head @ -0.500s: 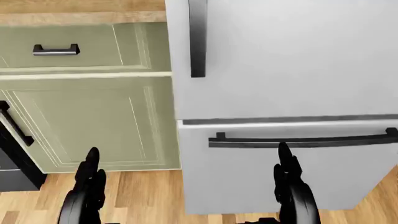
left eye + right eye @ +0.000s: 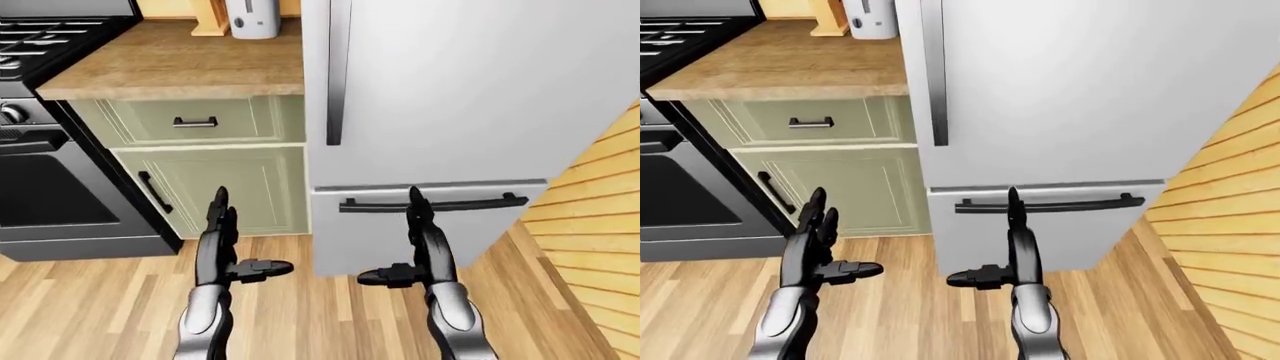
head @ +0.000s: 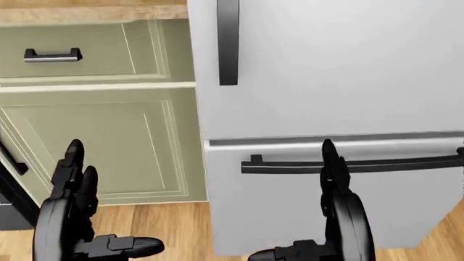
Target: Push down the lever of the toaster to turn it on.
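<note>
Inventory, as I see it from the head cams:

- Toaster [image 2: 252, 16]: white/silver, at top of left-eye view, standing on the wood surface [image 2: 170, 67] near its far edge, just left of the fridge. Lever too small to make out. Well apart from both hands.
- Wooden block [image 2: 211, 18]: just left of toaster, touching or nearly so; can't tell which.
- Fridge [image 2: 470, 82]: grey, fills right half of all views; vertical dark handle up top, horizontal bar handle [image 2: 430, 202] on lower drawer.
- Cabinet [image 2: 215, 161]: pale green, under the surface; drawer w/ small dark pull above, door w/ slanted pull below.
- Stove [image 2: 50, 180]: black, left edge of eye views, burners at top left.
- Floor [image 2: 90, 315]: light wood planks. Slatted wood wall at right of eye views.
- Left hand [image 2: 222, 244]: raised in front of cabinet door, fingers straight and close together, thumb out sideways, holding nothing.
- Right hand [image 2: 418, 244]: raised in front of fridge drawer, fingers [image 3: 330, 163] extended upward, thumb out, holding nothing; tips overlap the bar handle in view, contact unclear.
</note>
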